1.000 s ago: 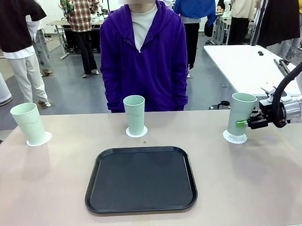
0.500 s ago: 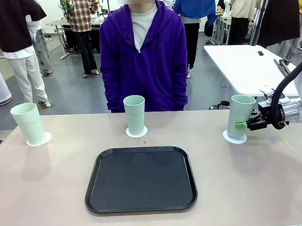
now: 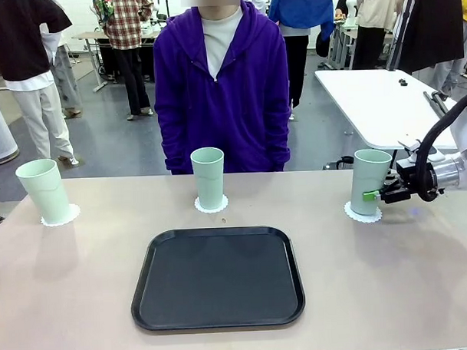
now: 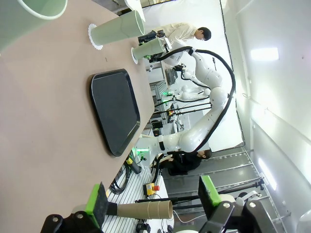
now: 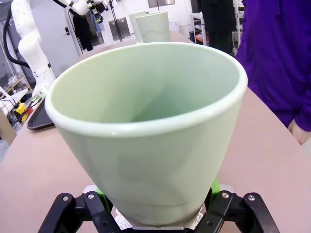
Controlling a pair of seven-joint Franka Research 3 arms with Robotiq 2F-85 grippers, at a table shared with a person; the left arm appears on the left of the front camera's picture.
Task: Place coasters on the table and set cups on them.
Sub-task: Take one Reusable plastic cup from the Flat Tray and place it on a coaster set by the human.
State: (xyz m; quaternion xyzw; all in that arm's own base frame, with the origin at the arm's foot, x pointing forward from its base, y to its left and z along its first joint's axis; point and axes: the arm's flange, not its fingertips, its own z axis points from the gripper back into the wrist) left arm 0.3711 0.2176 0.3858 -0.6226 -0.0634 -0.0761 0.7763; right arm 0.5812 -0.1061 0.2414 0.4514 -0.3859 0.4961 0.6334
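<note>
While we look across from our side, nearest things come first.
Tray: a black rounded-corner tray (image 3: 217,277) lies flat on the near middle of the table (image 3: 84,295), nothing on it.
Table: wide, beige, matte — it carries the tray, three cups and three coasters.
Our right gripper (image 3: 376,193): reaching in from the right edge, jaws closed on the lower wall of the right cup (image 3: 369,182); a green pad shows against the cup's side in the front view, and in the right wrist view the cup's body sits between both black fingers.
Right cup: pale mint green, roughly upright with a slight lean, its base on the right coaster (image 3: 361,213), which is lacy-edged and peeks out around the foot.
Our left gripper (image 4: 153,206): seen in the left wrist view with jaws spread wide and nothing between the green pads (image 4: 97,206), held apart from the cups.
Middle cup (image 3: 208,178): upright on the middle coaster (image 3: 211,206), just beyond the tray's far edge.
Left cup (image 3: 44,191): on the left coaster (image 3: 61,216) near the table's left end, tilted a little to the left.
Person: a purple hooded top (image 3: 219,99) stands at the far edge, directly behind the middle cup — hands not visible above the table.
</note>
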